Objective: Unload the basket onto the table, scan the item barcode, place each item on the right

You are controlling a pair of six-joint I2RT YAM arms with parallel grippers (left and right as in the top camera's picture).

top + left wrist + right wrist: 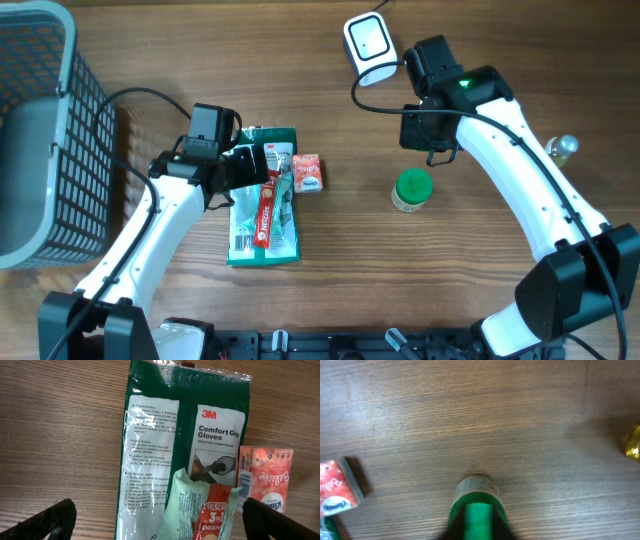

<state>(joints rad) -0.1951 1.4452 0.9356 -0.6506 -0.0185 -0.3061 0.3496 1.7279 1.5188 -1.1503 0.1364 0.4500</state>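
**1. Item position.** The green-lidded jar (412, 188) stands upright on the table (350, 270), in the right half of the workspace, with no arm visibly holding it. I take it as the item to scan because it is the one nearest the scanner (368, 45). That is a judgement, not a reading.

**2. Governing relation.** The jar lies just on the robot's side of the right gripper (432, 152), and the scanner lies on the far side of the same wrist. Jar, gripper and scanner run roughly in one line, near to far. The jar's long axis is vertical, so I expect a grasp from above, around its wall. The right arm is much the nearer. The left arm is well apart from the jar.

**3. End effectors.**
- Right gripper: the jaws stand only slightly open.
- Left gripper (165, 522): spread wide and holding nothing. It hovers over the glove packet (150, 435), with the coffee sachet (212, 515) and the tissue pack (267, 480) beside it.

**4. View differences.**
- Only the overhead view shows the jar-to-scanner line. The right wrist view omits the scanner entirely.
- The right wrist view shows a pale band on the jar's wall below the lid, but no barcode is legible there.
- The left wrist view shows the packet print most clearly. A striped strip on the tissue pack's edge may be a barcode.
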